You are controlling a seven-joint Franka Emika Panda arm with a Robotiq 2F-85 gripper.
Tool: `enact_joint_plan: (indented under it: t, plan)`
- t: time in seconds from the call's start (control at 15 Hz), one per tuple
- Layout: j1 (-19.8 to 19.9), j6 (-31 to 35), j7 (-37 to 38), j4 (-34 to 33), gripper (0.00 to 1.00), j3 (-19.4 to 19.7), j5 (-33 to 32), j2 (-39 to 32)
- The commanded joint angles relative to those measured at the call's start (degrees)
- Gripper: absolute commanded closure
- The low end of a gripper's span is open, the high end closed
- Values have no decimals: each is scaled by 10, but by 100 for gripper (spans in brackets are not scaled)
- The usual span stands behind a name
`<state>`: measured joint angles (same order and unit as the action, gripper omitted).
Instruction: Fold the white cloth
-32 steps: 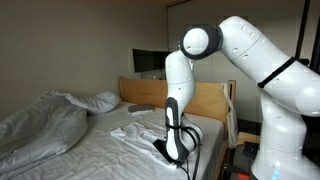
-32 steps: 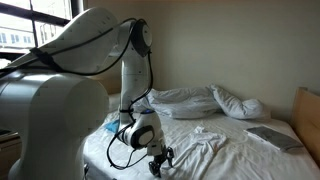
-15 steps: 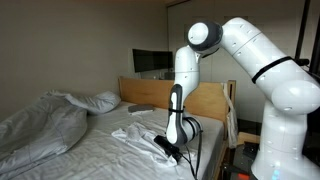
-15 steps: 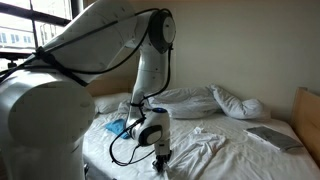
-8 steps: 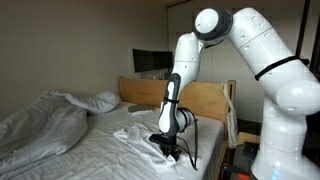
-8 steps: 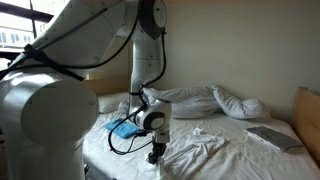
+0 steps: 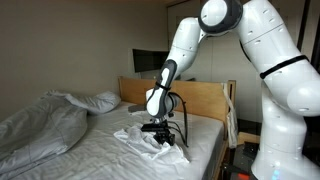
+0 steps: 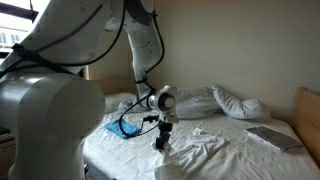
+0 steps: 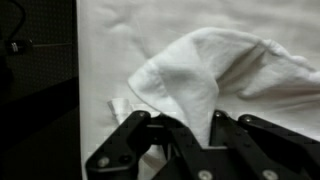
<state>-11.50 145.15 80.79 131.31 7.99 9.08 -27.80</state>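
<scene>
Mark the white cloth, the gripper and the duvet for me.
cloth (image 9: 205, 70): wrist view, raised fold.
gripper (image 7: 160, 135): in an exterior view, between its fingertips.
duvet (image 7: 40, 125): in an exterior view, rumpled middle.

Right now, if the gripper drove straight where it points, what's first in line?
The gripper points down: first the white cloth it pinches, bunched beneath it, then probably the bedsheet; depth unclear.

A wooden headboard (image 7: 208, 100) is standing at the far end of the bed (image 7: 95, 155), and a dark screen (image 7: 150, 62) is sitting against the wall behind it. A rumpled duvet (image 7: 40, 125) is lying on the left. In an exterior view, daylight is coming through a window (image 8: 25, 30) at the far left, and pillows (image 8: 228, 101) are resting near a plain beige wall (image 8: 245, 40).
</scene>
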Motion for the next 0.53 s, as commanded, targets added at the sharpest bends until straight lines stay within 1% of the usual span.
enact_joint_plan:
  t: [0.0, 0.33, 0.4, 0.47]
  plan:
    - [13, -10, 6, -11, 92, -10, -10, 1]
    - [12, -8, 6, -11, 92, -11, -10, -6]
    - [14, -4, 9, -1, 97, -16, 2, -6]
    - [11, 2, 16, 9, 97, -15, 2, 2]
